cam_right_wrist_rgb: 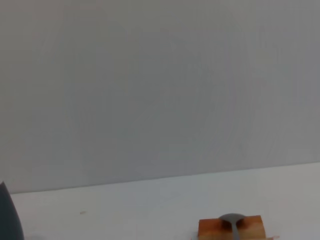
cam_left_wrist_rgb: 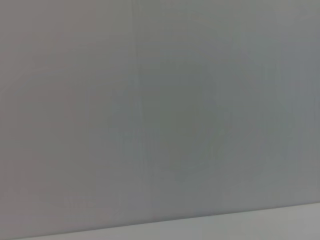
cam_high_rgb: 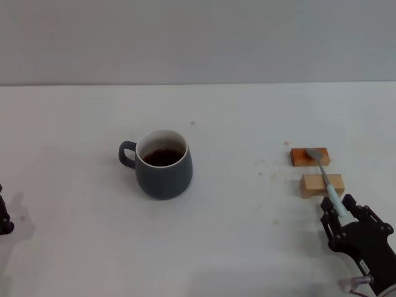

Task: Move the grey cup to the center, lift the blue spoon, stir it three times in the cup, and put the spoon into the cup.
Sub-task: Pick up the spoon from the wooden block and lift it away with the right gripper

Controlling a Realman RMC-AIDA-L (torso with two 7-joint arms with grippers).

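While the grey cup [cam_high_rgb: 163,165] sits mid-table, the right gripper [cam_high_rgb: 339,213] has its jaws spread around the blue spoon's [cam_high_rgb: 325,179] handle tip, seemingly not clamped; spoon rests across two wooden blocks [cam_high_rgb: 322,184].

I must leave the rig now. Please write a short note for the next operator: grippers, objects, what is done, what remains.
Right gripper: jaws around the handle end of the blue spoon; whether they grip is unclear.
Left gripper: parked at the table's left edge.
Spoon lies across two wooden blocks.
Grey cup, with dark liquid, stands upright near the center.
Left: lift spoon, stir three times, put it in the cup.
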